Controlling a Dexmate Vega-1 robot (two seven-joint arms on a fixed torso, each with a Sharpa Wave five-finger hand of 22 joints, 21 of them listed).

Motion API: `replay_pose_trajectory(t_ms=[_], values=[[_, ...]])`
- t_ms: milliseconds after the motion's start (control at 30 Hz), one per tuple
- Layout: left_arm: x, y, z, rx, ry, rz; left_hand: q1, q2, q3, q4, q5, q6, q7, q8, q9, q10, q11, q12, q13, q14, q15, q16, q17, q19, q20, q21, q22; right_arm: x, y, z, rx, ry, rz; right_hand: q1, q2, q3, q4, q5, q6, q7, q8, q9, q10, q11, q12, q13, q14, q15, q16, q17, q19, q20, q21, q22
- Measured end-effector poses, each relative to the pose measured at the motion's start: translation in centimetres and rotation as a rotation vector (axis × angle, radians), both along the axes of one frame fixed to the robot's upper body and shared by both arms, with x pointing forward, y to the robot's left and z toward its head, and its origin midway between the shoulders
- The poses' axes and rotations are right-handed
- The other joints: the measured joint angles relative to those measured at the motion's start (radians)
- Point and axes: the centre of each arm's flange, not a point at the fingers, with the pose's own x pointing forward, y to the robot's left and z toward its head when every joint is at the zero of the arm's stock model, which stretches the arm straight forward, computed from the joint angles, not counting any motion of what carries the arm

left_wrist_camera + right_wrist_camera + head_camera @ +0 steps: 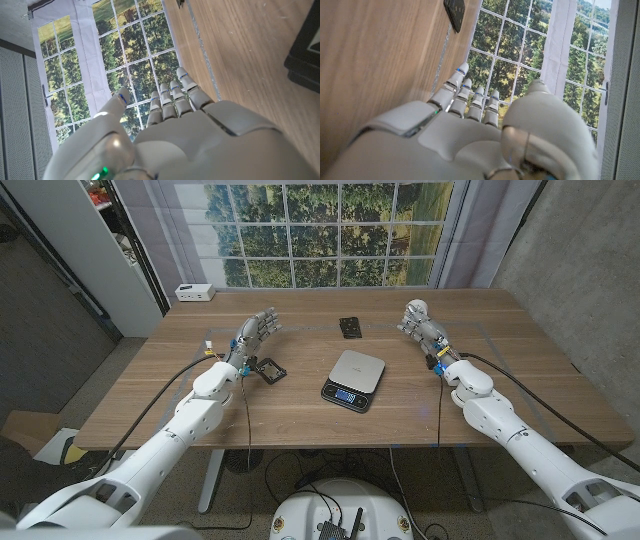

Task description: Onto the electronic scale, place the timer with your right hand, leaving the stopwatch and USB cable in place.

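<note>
The electronic scale (352, 378), with a silver platform and a black display front, sits at the table's middle. A flat black device (350, 327) lies behind it, and the right wrist view shows it as well (455, 12). Another small black device (267, 370) lies left of the scale, beside my left wrist. I cannot tell which of the two is the timer. My right hand (422, 320) is held right of the scale with fingers spread and nothing in it (470, 130). My left hand (258, 332) is raised at the left, fingers apart and holding nothing (175, 120).
A white box (195, 292) stands at the table's far left corner. A window fills the wall behind the table. Thin cables run along both forearms. A dark object (305, 50) shows at the edge of the left wrist view.
</note>
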Motion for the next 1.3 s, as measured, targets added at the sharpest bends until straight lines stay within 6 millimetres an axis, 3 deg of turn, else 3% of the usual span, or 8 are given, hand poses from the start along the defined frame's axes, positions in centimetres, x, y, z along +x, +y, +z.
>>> replay_pose_trajectory(t_ms=[267, 433, 633, 967, 1300], values=[[-0.5, -0.1, -0.1, 0.014, -0.008, 0.002, 0.000, 0.000, 0.002, -0.002, 0.000, 0.000, 0.000, 0.000, 0.000, 0.003, -0.003, 0.000, 0.005, 0.000, 0.000, 0.000, 0.000, 0.000, 0.000, 0.000, 0.000, -0.8, 0.2, 1.8, -0.112, 0.013, -0.015, 0.050, -0.028, 0.004, -0.059, -0.016, -0.035, 0.049, 0.000, -0.003, -0.034, 0.034, 0.000, -0.005, -0.017, 0.000, 0.000, -0.002, -0.007, 0.007, -0.019, 0.000], [-0.9, 0.0, -0.3, 0.013, -0.012, 0.012, 0.000, 0.000, 0.005, -0.006, 0.000, 0.002, -0.002, 0.000, 0.000, 0.003, -0.003, 0.000, 0.005, 0.000, 0.000, 0.000, 0.000, -0.002, 0.002, 0.000, 0.000, -1.3, 0.3, 3.6, -0.208, 0.025, -0.045, 0.055, -0.033, 0.006, -0.070, -0.016, -0.035, 0.049, 0.000, -0.003, -0.040, 0.040, -0.006, -0.002, -0.020, 0.003, 0.000, -0.002, -0.024, 0.023, -0.026, 0.000], [-1.3, -0.1, -0.5, 0.014, -0.017, 0.017, 0.000, 0.000, 0.005, -0.006, 0.000, 0.005, -0.005, 0.000, 0.000, 0.003, -0.003, 0.000, 0.005, 0.000, 0.000, 0.000, 0.000, -0.004, 0.004, -0.006, 0.000, -1.2, 0.3, 5.3, -0.339, 0.073, -0.108, 0.092, -0.040, 0.015, -0.103, -0.021, -0.035, 0.049, 0.000, -0.003, -0.034, 0.034, 0.000, 0.003, -0.020, 0.003, 0.000, -0.002, -0.018, 0.025, -0.027, 0.005], [-1.7, -0.3, -0.9, 0.014, -0.022, 0.024, 0.007, -0.001, 0.008, -0.009, 0.000, 0.013, -0.006, 0.008, 0.000, 0.003, -0.003, 0.000, 0.005, 0.000, 0.000, 0.000, 0.000, -0.008, 0.000, -0.006, 0.000, -1.0, 0.3, 8.9, -0.507, 0.115, -0.203, 0.109, -0.058, 0.018, -0.126, -0.031, -0.036, 0.049, 0.000, -0.003, -0.064, 0.041, 0.000, 0.008, -0.046, 0.002, 0.000, 0.001, -0.013, 0.031, -0.027, 0.004], [-2.0, -0.3, -1.5, 0.016, -0.018, 0.033, 0.009, 0.001, 0.005, -0.011, 0.000, 0.020, -0.012, 0.008, 0.005, 0.003, -0.003, 0.000, 0.004, 0.000, 0.000, 0.000, 0.003, -0.013, 0.005, -0.014, 0.000, -0.4, 0.4, 12.0, -0.658, 0.148, -0.291, 0.117, -0.058, 0.016, -0.143, -0.031, -0.034, 0.040, 0.000, -0.003, -0.118, 0.048, -0.006, 0.008, -0.082, 0.002, 0.000, 0.005, -0.041, 0.070, -0.027, 0.004]])
